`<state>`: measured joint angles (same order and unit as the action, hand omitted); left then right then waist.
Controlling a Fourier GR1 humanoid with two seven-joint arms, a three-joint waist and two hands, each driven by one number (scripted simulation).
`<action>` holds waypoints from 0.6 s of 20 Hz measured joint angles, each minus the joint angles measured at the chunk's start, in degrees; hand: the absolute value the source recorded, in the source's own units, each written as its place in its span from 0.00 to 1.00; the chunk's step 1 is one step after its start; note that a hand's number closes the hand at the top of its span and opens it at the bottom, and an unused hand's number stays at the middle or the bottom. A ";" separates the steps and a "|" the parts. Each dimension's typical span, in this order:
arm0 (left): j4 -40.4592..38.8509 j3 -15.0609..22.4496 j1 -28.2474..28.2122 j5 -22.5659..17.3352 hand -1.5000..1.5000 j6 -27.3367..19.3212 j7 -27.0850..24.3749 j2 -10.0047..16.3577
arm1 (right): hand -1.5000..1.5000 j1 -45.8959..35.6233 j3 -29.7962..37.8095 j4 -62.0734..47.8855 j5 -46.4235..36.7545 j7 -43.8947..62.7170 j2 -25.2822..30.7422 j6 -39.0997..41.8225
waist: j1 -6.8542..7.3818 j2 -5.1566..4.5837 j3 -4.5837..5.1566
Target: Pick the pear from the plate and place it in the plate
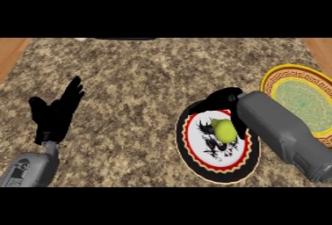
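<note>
yellow-green pear (225,130) lies on the black-rimmed red and white plate (217,172), right of its middle. black right hand (225,97) hangs over that plate's far side, just beside the pear; whether it clamps the pear i cannot tell. black left hand (57,112) rests spread open, well left of that plate. gold-rimmed green plate (301,99) sits just right of it.

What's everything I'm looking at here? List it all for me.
counter: one, speckled brown stone, fills the view
wood strips: two, light brown, top corners
black-rimmed plate: one, black, red and white, right of centre
pear: one, yellow-green, on the black-rimmed plate
yellow plate: one, yellow rim, green middle, right edge
left hand: one, black, open with fingers up, resting at the left
right hand: one, black, over the black-rimmed plate, right by the pear
forearms: two, grey, from the lower edge
</note>
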<state>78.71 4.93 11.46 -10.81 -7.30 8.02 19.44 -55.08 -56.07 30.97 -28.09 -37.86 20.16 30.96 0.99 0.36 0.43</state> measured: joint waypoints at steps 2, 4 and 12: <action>-0.37 -0.17 -0.54 0.11 0.50 0.16 -0.63 -0.35 | 0.00 0.30 -0.75 0.19 -0.85 -0.59 0.04 -0.62 | -0.11 0.19 0.08; -0.20 -0.52 -0.32 0.05 0.50 0.34 -0.24 -0.22 | 0.00 0.38 -1.55 0.16 -1.65 -0.86 -0.06 -0.93 | -0.13 0.38 0.19; -0.36 -0.59 -0.48 0.84 0.50 0.36 -0.68 -0.61 | 1.00 0.74 -4.72 1.03 -3.19 -4.57 1.20 -4.11 | 0.09 0.54 0.25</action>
<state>78.34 4.35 10.99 -9.96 -6.94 7.34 18.84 -54.33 -60.78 32.00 -31.28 -42.43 21.36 26.86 1.08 0.91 0.68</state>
